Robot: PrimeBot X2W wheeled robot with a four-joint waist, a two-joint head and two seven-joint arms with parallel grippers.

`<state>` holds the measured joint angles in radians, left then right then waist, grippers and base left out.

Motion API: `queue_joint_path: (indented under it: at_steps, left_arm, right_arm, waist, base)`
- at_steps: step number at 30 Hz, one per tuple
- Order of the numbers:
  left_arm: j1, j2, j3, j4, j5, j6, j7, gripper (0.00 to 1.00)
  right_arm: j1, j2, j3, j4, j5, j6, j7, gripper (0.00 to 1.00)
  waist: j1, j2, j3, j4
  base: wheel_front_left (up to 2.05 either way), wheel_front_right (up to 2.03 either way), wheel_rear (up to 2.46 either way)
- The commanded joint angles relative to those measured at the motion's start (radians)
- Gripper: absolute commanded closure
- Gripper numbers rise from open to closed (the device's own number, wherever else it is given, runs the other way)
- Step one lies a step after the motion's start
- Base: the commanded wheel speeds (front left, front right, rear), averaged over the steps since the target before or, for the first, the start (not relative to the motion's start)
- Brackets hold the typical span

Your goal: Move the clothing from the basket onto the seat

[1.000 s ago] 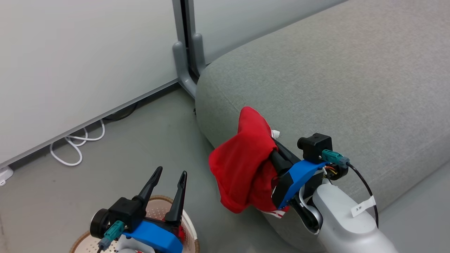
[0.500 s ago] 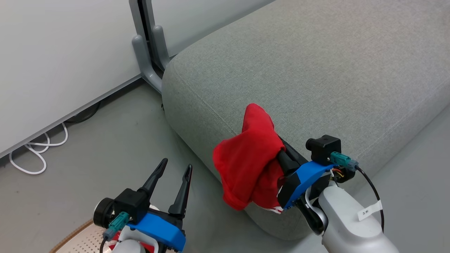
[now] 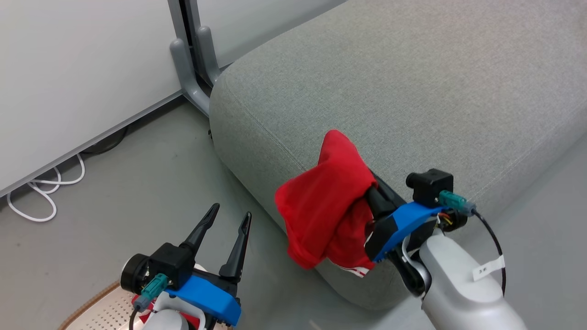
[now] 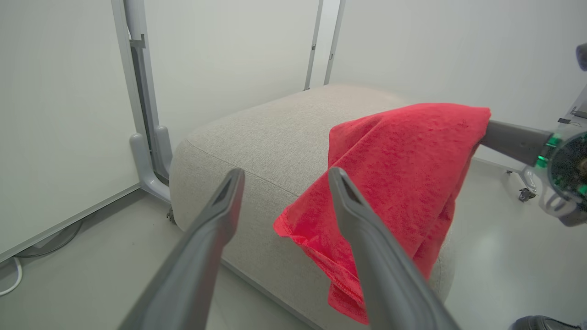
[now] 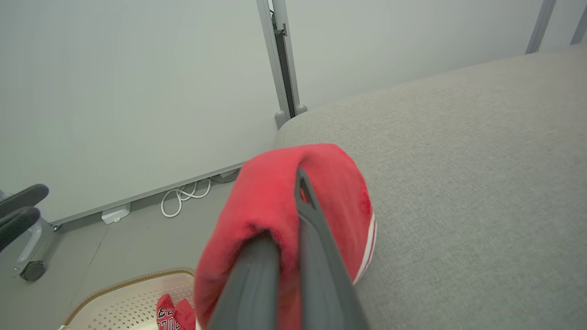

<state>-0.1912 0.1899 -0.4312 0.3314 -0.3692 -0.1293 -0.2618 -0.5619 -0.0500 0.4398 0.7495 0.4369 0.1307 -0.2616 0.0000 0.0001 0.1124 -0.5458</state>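
Observation:
My right gripper (image 3: 348, 165) is shut on the clothing (image 3: 321, 211), a plain red garment with a white striped hem. The cloth drapes over its fingers and hangs at the front edge of the seat (image 3: 412, 91), a large light grey sofa. In the right wrist view one dark fingertip (image 5: 301, 181) pokes out of the red cloth (image 5: 261, 201), above the seat (image 5: 458, 183). My left gripper (image 3: 231, 213) stands open and empty at the lower left, over the basket (image 3: 98, 309). Inside the basket (image 5: 124, 298) lies a red jersey with lettering (image 5: 172, 314). Past the left gripper (image 4: 286, 176) hangs the red garment (image 4: 403, 160).
A grey partition post with a curved foot (image 3: 188, 68) stands at the seat's far left corner, between white wall panels. A white cable (image 3: 41, 197) loops on the grey floor along the wall. A caster wheel (image 5: 30, 270) sits at the left.
The head view has shifted, so the seat sits further left and the basket lower in the picture. The right gripper still holds the red garment, a little higher against the seat's edge.

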Motion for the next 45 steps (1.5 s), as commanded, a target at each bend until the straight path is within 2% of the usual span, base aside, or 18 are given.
queue_joint_path:
  at_steps: [1, 5, 9, 16, 21, 29, 34, 41, 43, 44, 45]
  left_arm:
    - [0.001, 0.010, 0.010, -0.007, 0.011, -0.002, -0.005, 0.00]
    - [-0.001, 0.020, 0.020, -0.025, 0.032, -0.002, -0.005, 0.00]
    - [-0.044, 0.038, 0.003, -0.051, 0.051, -0.002, -0.005, 0.00]
    - [-0.120, 0.099, -0.024, -0.111, 0.062, -0.001, -0.005, 0.00]
    - [-0.175, 0.153, -0.047, -0.152, 0.071, -0.001, -0.005, 0.00]
    - [-0.258, 0.204, -0.073, -0.199, 0.093, -0.001, 0.013, 0.00]
    - [-0.289, 0.224, -0.080, -0.233, 0.110, 0.001, 0.026, 0.00]
    - [-0.279, 0.233, -0.090, -0.245, 0.113, 0.006, 0.036, 0.00]
    - [-0.288, 0.233, -0.097, -0.243, 0.114, 0.005, 0.040, 0.00]
    - [-0.295, 0.231, -0.100, -0.242, 0.114, 0.005, 0.040, 0.00]
    - [-0.299, 0.229, -0.103, -0.239, 0.113, 0.005, 0.039, 0.00]
  right_arm:
    - [-0.041, -0.001, -0.016, -0.011, 0.011, 0.000, -0.005, 1.00]
    - [-0.120, -0.005, -0.056, -0.001, -0.006, 0.000, -0.005, 1.00]
    - [-0.231, -0.051, -0.121, 0.004, -0.018, 0.000, -0.005, 1.00]
    - [-0.431, -0.205, -0.264, 0.034, -0.009, 0.000, 0.007, 1.00]
    - [-0.540, -0.315, -0.412, 0.078, -0.006, 0.000, 0.008, 1.00]
    - [-0.567, -0.404, -0.562, 0.126, -0.058, 0.000, -0.002, 1.00]
    - [-0.526, -0.392, -0.633, 0.133, -0.133, 0.000, -0.004, 1.00]
    - [-0.485, -0.337, -0.723, 0.147, -0.198, 0.000, -0.004, 1.00]
    - [-0.482, -0.328, -0.740, 0.157, -0.217, 0.000, -0.004, 0.90]
    - [-0.481, -0.325, -0.749, 0.160, -0.225, 0.000, -0.004, 0.64]
    - [-0.479, -0.322, -0.756, 0.167, -0.231, 0.000, -0.004, 0.52]
  waist:
    - [0.0000, -0.0001, 0.012, -0.001]
    - [0.0000, -0.0001, 0.049, -0.002]
    - [0.0000, -0.0001, 0.127, 0.038]
    - [0.0000, -0.0001, 0.278, 0.112]
    - [0.0000, -0.0001, 0.401, 0.160]
    - [0.0000, -0.0001, 0.547, 0.211]
    - [0.0000, -0.0001, 0.619, 0.236]
    - [0.0000, -0.0001, 0.654, 0.240]
    - [0.0000, -0.0001, 0.653, 0.241]
    - [0.0000, -0.0001, 0.650, 0.242]
    - [0.0000, -0.0001, 0.647, 0.242]
  base:
    - [0.00, 0.00, 0.00]
    - [0.00, 0.00, 0.00]
    - [0.00, 0.00, 0.00]
    - [0.00, 0.00, 0.00]
    - [0.00, 0.00, 0.00]
    - [0.00, 0.00, 0.00]
    - [0.00, 0.00, 0.00]
    - [0.00, 0.00, 0.00]
    - [0.00, 0.00, 0.00]
    - [0.00, 0.00, 0.00]
    - [0.00, 0.00, 0.00]
